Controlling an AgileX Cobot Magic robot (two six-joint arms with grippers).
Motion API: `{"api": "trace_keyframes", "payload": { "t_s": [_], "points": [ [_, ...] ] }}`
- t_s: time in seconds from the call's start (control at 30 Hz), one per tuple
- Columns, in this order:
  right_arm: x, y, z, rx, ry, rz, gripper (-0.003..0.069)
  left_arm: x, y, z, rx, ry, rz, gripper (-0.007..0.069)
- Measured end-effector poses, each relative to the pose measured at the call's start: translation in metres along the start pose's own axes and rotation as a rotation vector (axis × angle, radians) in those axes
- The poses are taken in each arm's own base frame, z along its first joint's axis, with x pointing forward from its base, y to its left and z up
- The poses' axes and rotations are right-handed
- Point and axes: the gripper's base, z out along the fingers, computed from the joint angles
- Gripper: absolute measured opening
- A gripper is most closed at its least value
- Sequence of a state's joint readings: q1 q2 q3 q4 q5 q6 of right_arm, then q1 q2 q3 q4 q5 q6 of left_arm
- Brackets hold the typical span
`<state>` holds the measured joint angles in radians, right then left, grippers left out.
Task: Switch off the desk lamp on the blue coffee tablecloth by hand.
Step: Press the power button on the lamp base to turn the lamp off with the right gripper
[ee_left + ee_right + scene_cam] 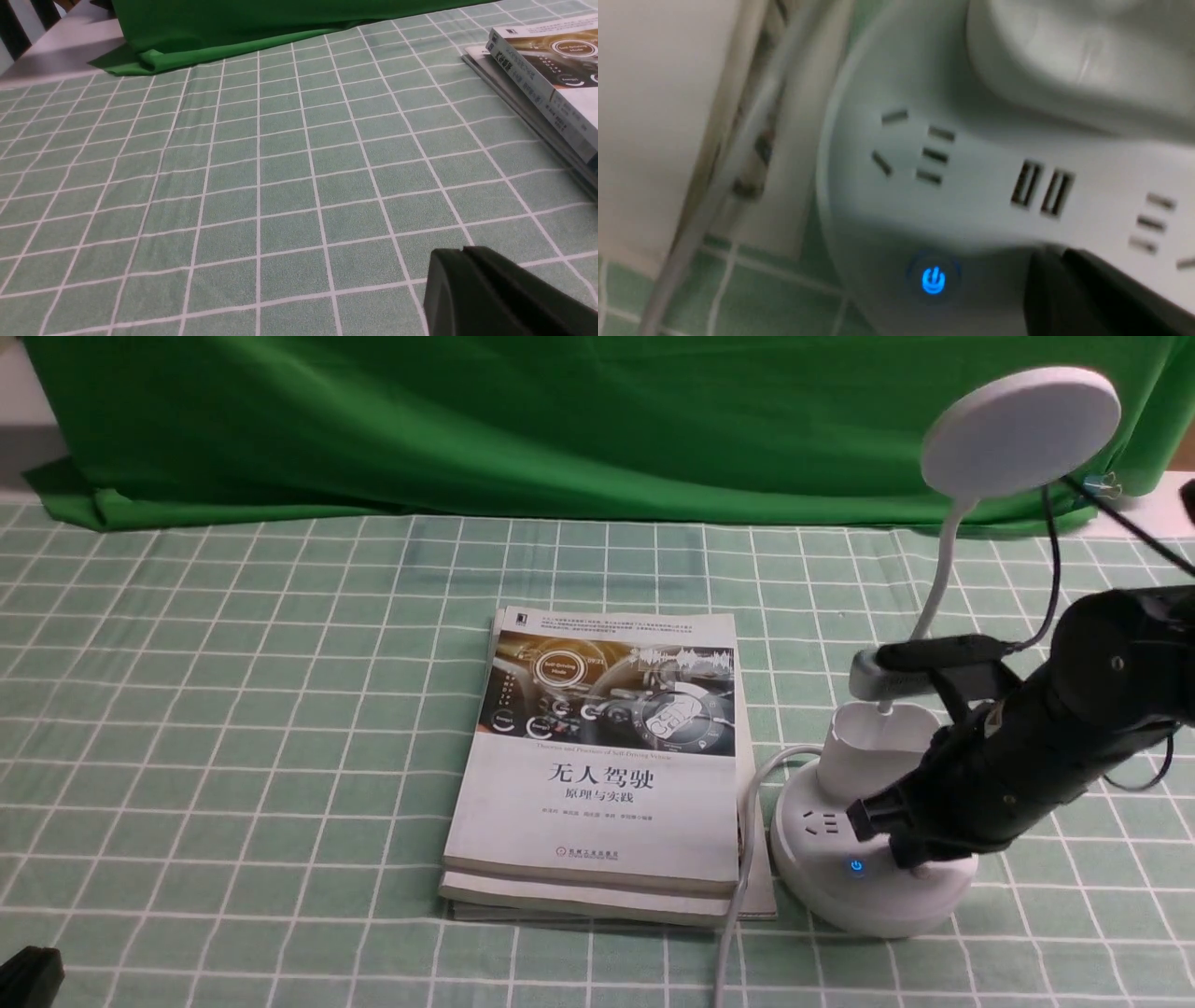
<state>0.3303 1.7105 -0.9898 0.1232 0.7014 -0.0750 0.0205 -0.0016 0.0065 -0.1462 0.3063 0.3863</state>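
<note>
I found the left gripper [28,975] low at the near left edge of the blue coffee tablecloth [233,709], fingers together. Right of the books [597,756] stood the desk lamp [840,896]. The right gripper [913,864], fingers together, touched its base just beside the blue-lit button [856,867].

The right gripper [910,859] hides part of the desk lamp's [822,873] base.
</note>
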Motion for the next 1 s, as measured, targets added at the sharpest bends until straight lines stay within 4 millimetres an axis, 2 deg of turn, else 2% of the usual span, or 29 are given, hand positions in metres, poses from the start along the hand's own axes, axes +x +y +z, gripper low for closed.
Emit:
{"api": "trace_keyframes", "payload": {
  "t_s": [0.2, 0.37, 0.43, 0.53, 0.73, 1.0],
  "points": [
    [0.0, 0.0, -0.006, 0.0, -0.017, -0.002, 0.0039, 0.0, 0.0, 0.0, 0.0, 0.0, 0.0, 0.0],
    [0.0, 0.002, -0.032, -0.001, -0.097, -0.009, 0.0039, 0.0, 0.0, 0.0, 0.0, 0.0, 0.0, 0.0],
    [0.0, 0.002, -0.035, -0.002, -0.101, -0.01, 0.0039, 0.0, 0.0, 0.0, 0.0, 0.0, 0.0, 0.0],
    [0.002, 0.002, -0.03, -0.003, -0.071, -0.009, 0.0039, 0.0, 0.0, 0.0, 0.0, 0.0, 0.0, 0.0],
    [0.002, 0.0, -0.002, -0.001, 0.023, -0.003, 0.0041, 0.0, 0.0, 0.0, 0.0, 0.0, 0.0, 0.0],
    [-0.001, 0.0, -0.003, -0.002, 0.001, -0.002, 0.0041, 0.0, 0.0, 0.0, 0.0, 0.0, 0.0, 0.0]
  ]
}}
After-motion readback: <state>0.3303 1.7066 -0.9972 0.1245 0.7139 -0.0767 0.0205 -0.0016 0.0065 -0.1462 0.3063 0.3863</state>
